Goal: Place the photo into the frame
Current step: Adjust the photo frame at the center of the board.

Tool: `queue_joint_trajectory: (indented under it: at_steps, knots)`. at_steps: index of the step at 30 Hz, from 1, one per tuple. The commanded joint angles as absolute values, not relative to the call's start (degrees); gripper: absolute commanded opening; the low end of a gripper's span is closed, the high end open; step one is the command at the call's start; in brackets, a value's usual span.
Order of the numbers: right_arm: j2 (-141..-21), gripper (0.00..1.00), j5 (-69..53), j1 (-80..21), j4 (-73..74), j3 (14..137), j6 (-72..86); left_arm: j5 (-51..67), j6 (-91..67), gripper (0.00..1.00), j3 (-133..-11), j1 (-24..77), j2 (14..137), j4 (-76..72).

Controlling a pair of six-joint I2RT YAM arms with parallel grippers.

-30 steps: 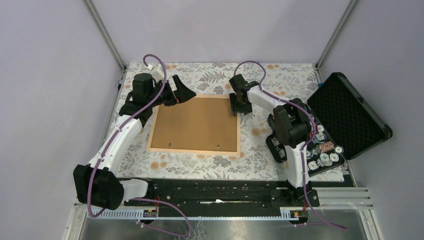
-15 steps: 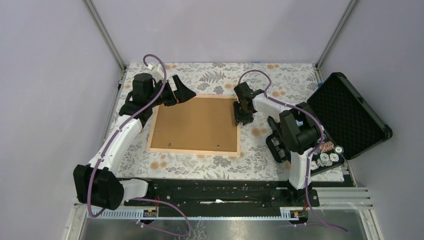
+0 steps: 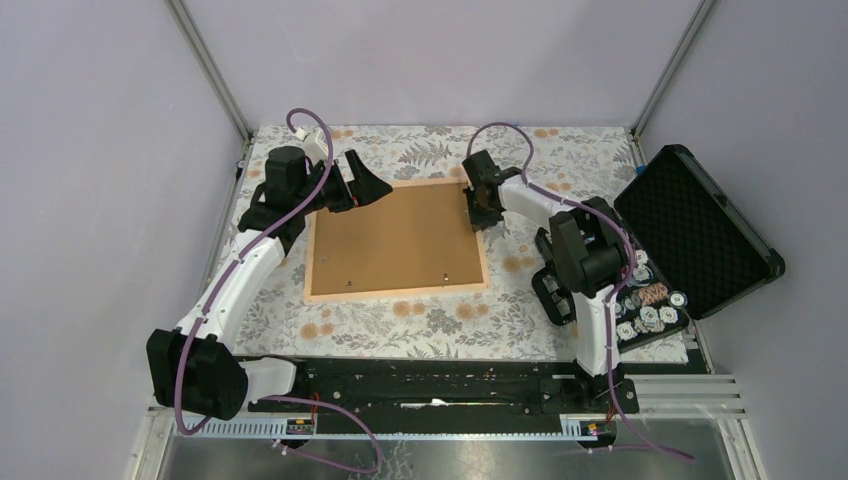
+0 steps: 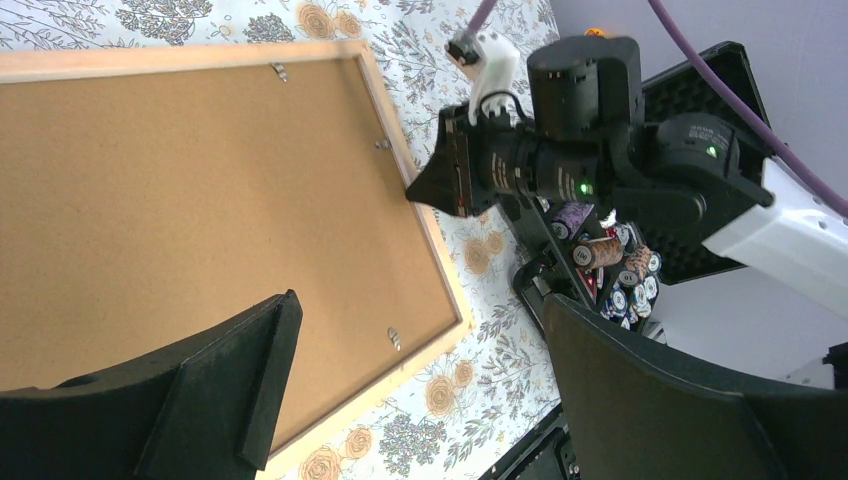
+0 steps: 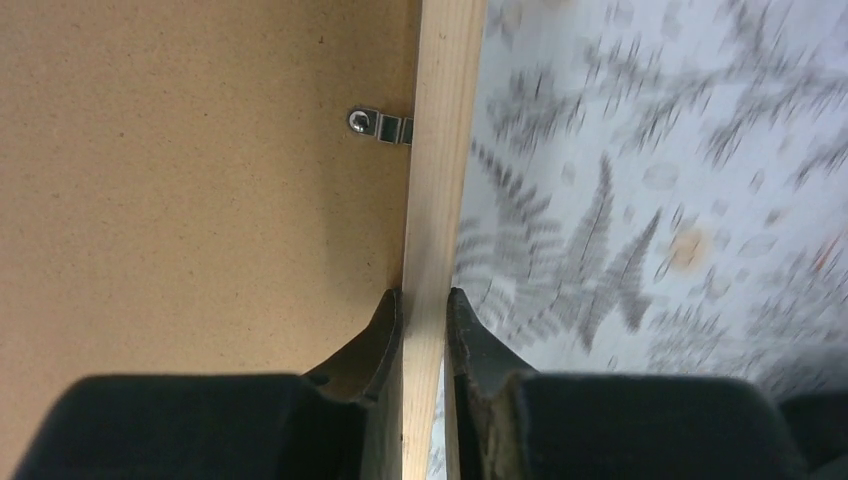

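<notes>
right claw [image 5: 425,305] pinching frame [image 3: 396,293] rail at its 3 o'clock side | left claw [image 3: 366,190] spread at 10 o'clock corner | long axis 9–3 | right nearer

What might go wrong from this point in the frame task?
1. The right hand pinches only one thin rail of the frame; lifting or dragging from there may twist it or slip.
2. The left hand hangs open, steadying nothing.
3. The photo lies board-side up; whether the metal tab holds it is unclear, so it may fall out if tilted.
</notes>
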State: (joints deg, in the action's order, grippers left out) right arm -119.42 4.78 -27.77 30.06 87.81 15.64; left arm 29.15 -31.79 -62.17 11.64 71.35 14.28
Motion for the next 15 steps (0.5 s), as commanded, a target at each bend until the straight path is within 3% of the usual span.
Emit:
queue_joint_trajectory:
  at_steps: [1,3,7,9,12,15]
  knots:
    - [-123.19,0.03,5.40,-24.79,24.36,94.71,1.79,28.82,-31.25,0.99,-63.28,11.93,70.65,12.95]
    - [-124.84,0.05,0.60,-23.04,22.35,97.53,-0.41,28.03,-30.95,0.99,-63.12,12.10,70.53,12.92]
    - [-129.90,0.22,4.57,-22.10,27.72,109.09,1.14,27.66,-30.77,0.99,-63.14,12.58,70.42,12.92]
    - [-130.42,0.46,7.27,-22.06,32.93,113.98,5.43,26.64,-30.32,0.99,-62.97,12.82,70.63,12.96]
    - [-125.79,0.73,9.55,-22.05,35.22,110.58,12.20,26.41,-30.13,0.99,-63.30,12.88,70.70,13.62]
    - [-118.24,0.80,4.44,-22.17,34.41,100.95,18.31,26.43,-30.15,0.99,-63.23,13.17,70.97,13.45]
